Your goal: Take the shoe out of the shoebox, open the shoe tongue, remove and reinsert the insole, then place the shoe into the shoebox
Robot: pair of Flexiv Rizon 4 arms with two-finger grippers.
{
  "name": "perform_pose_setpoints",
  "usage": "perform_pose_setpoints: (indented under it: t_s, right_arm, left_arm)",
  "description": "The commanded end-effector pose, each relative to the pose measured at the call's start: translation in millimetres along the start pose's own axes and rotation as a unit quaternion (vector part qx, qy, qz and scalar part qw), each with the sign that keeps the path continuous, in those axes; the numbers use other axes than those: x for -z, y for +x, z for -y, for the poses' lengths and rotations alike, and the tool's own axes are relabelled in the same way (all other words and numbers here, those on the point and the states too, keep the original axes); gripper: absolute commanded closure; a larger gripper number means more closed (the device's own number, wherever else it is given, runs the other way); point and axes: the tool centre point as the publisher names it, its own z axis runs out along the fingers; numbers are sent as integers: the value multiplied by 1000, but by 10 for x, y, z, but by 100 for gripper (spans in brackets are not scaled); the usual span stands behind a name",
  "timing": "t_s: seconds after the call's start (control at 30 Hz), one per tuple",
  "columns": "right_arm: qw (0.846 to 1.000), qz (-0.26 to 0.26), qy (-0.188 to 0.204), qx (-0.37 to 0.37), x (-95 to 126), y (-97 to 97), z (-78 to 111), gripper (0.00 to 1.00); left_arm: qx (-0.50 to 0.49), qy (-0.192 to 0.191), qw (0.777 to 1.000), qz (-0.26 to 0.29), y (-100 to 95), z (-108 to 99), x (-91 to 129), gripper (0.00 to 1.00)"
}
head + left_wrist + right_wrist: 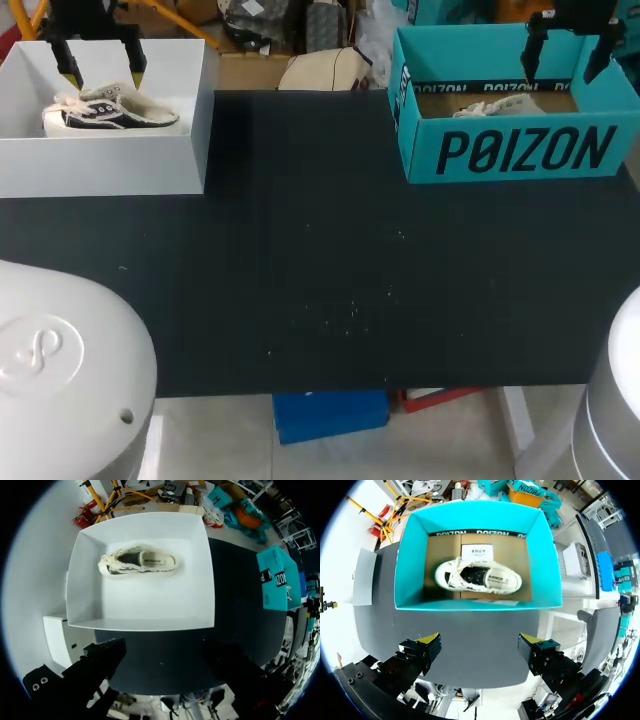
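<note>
A white and black sneaker sits upright in the white shoebox at the table's back left. My left gripper hangs open above it; in the left wrist view the sneaker lies well ahead of the open gripper, inside the white shoebox. A second cream sneaker sits in the teal shoebox. My right gripper is open above that box's near wall, holding nothing. In the head view the right gripper hovers over the teal shoebox at the back right.
The dark tabletop stretches between the two boxes. A white label card lies on the teal box's cardboard floor behind the sneaker.
</note>
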Motion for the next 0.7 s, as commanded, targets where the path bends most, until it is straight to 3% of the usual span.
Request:
perform_pose_setpoints:
  t_s: [0.03,0.1,0.23,0.27,0.33,0.7]
  right_arm:
    - [1000,0,0,0,0,0,0,0]
    - [1000,0,0,0,0,0,0,0]
    - [1000,0,0,0,0,0,0,0]
    - [1000,0,0,0,0,0,0,0]
    - [1000,0,0,0,0,0,0,0]
    - [1000,0,0,0,0,0,0,0]
  left_arm:
    - [-34,12,999,7,46,-12,13,0]
    - [-127,28,991,-14,155,-32,75,0]
    - [-261,50,964,6,248,9,173,0]
    - [-313,68,947,19,258,23,202,0]
    - [-414,53,908,27,270,13,257,0]
    - [-414,53,908,27,270,13,257,0]
